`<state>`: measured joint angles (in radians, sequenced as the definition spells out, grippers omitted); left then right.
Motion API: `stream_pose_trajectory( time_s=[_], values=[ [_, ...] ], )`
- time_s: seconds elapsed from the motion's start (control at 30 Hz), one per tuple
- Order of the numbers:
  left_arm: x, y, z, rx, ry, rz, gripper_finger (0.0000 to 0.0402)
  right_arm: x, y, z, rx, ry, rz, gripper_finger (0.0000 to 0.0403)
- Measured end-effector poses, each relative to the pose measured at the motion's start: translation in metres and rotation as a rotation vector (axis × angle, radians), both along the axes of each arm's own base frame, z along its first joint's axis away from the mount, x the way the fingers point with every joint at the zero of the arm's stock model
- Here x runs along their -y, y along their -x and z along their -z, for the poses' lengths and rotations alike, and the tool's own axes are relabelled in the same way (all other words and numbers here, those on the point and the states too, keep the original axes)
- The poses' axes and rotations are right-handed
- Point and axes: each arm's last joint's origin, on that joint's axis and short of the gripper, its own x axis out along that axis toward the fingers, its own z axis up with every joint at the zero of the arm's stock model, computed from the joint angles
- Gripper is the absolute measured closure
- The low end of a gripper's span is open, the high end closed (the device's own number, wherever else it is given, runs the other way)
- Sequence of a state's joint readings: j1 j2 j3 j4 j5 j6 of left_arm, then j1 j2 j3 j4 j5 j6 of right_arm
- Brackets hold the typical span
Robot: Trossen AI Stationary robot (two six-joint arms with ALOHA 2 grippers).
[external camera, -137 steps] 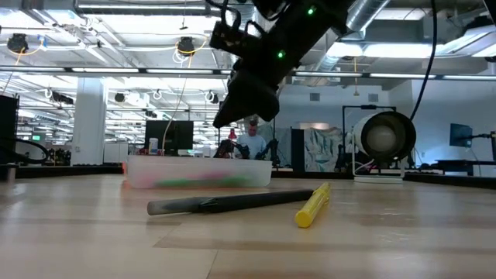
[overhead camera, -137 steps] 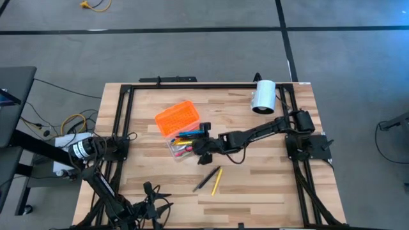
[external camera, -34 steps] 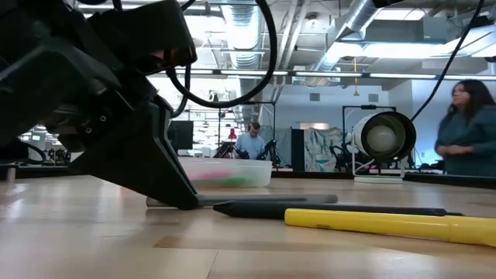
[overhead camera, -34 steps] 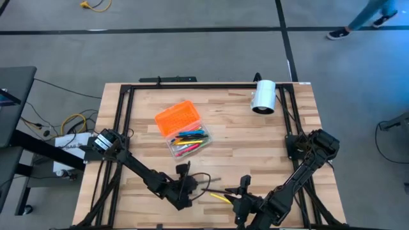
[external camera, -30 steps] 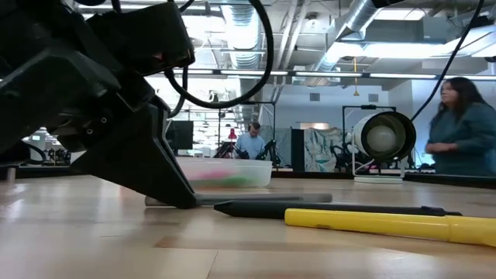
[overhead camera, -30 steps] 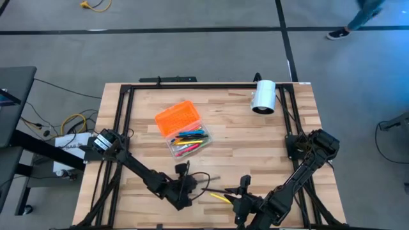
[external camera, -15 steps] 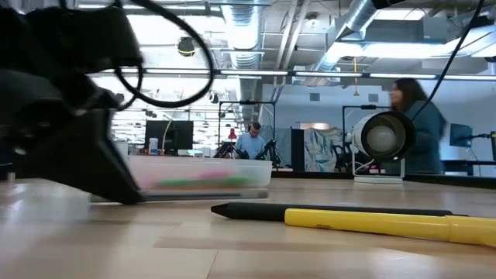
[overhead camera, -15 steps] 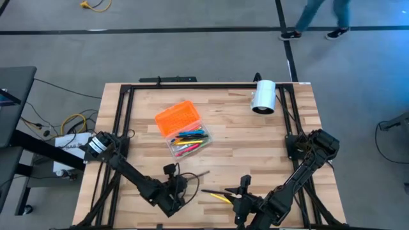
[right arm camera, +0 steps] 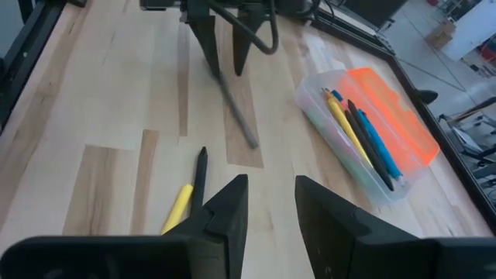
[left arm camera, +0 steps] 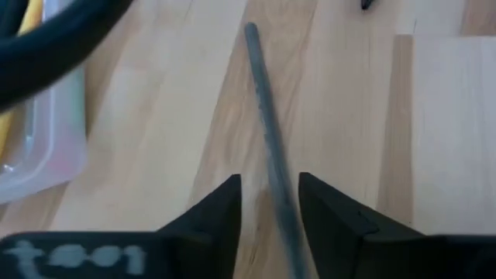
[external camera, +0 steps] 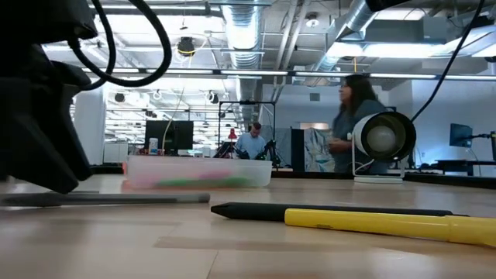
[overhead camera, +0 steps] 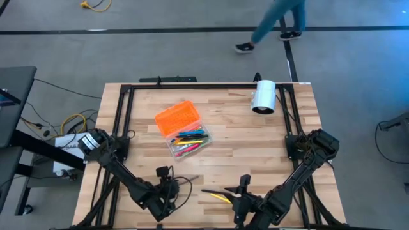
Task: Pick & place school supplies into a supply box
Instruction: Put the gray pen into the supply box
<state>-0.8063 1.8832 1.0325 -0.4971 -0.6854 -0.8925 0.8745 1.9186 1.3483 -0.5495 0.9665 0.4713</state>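
Observation:
My left gripper [left arm camera: 270,182] is low over the table's near left part [overhead camera: 166,186], part open around a grey pencil [overhead camera: 185,179]. The supply box [overhead camera: 188,142] stands open mid-table: a clear base holding several coloured pens, with the orange lid [overhead camera: 177,117] beside it. A black pen [overhead camera: 213,191] and a yellow marker [overhead camera: 222,197] lie side by side near the near edge, large in the low view as black pen [external camera: 325,210] and yellow marker [external camera: 387,223]. My right gripper [right arm camera: 271,194] hangs open at the near edge, just to the right of them. No scissors show. My left gripper has the grey pencil's one end [left arm camera: 280,198] between its two fingers [left arm camera: 221,209]. The fingers slant down from above and from the table's left, and the pencil runs on out ahead of them toward the right. Its shaft [external camera: 116,199] lies level, low along the table; lifted or resting, I cannot tell.
A white cylinder [overhead camera: 262,96] lies at the far right corner of the table, also seen as the white cylinder [external camera: 382,138]. Black frame rails run along the table's edges. A person [overhead camera: 275,22] walks past on the floor beyond the far edge.
My left gripper has moved toward the table's left edge and slightly toward the near edge, and the grey pencil has gone with it, away from the black pen and yellow marker, which have stayed put. The person has walked leftward behind the table.

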Motion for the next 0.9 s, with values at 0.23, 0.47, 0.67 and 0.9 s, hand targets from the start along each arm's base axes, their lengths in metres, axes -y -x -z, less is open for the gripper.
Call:
stream_pose_trajectory(
  time_s=[0.23, 0.47, 0.67, 0.9],
  values=[
    [-0.011, -0.012, -0.001, 0.009, -0.025, -0.018, 0.023, 0.0, 0.0, 0.0, 0.0, 0.0, 0.0, 0.0301],
    [-0.024, -0.033, -0.002, 0.007, 0.009, 0.01, 0.0217, 0.0, 0.0, 0.0, 0.0, 0.0, 0.0, 0.0301],
    [-0.028, -0.044, -0.004, -0.005, 0.065, 0.062, 0.0216, 0.0, 0.0, 0.0, 0.0, 0.0, -0.001, 0.0301],
    [-0.033, -0.041, -0.001, -0.073, 0.103, 0.025, 0.0216, -0.001, 0.001, 0.0, 0.0, 0.0, -0.003, 0.0301]
  ],
)
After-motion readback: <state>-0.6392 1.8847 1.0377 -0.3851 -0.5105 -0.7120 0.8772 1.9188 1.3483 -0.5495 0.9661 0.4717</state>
